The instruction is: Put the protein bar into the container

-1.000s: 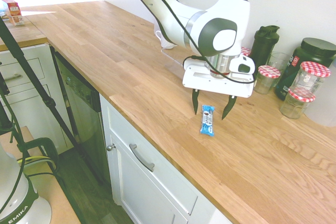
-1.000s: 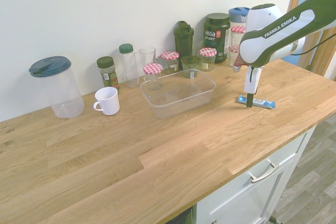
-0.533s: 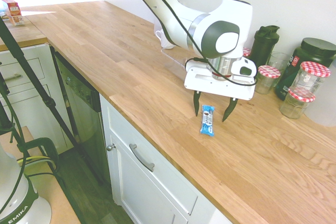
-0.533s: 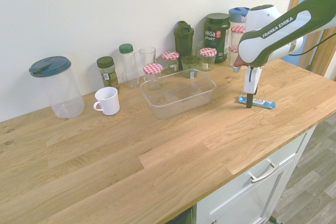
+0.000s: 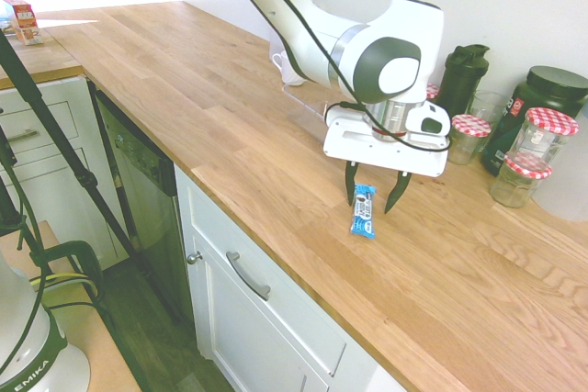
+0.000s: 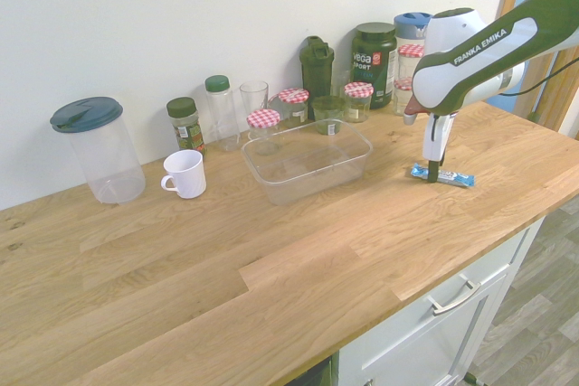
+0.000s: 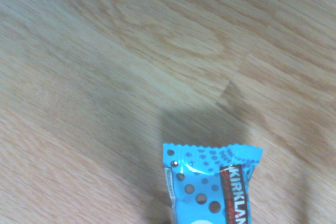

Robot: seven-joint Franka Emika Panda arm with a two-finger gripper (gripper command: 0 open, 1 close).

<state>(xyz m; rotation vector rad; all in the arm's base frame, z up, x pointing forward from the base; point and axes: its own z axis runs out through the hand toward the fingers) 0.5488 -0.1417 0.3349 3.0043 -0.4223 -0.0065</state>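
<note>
Fingers (image 5: pixel 372 197) narrowed, now astride protein bar (image 5: pixel 363 210) flat on wooden countertop (image 5: pixel 184 89).

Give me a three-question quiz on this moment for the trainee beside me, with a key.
1. True or false: the protein bar is already lying inside the container.
2. Where are the claw fingers relative to the bar? A) both on one side of it, B) one on each side of it, C) high above it.
3. Fill in: the bar lies flat on the wooden ______.

Key
1. False; it lies on the countertop, apart from the container.
2. B; the claw points down over the bar's far end, its fingers apart and not yet shut on it.
3. Countertop.
</note>
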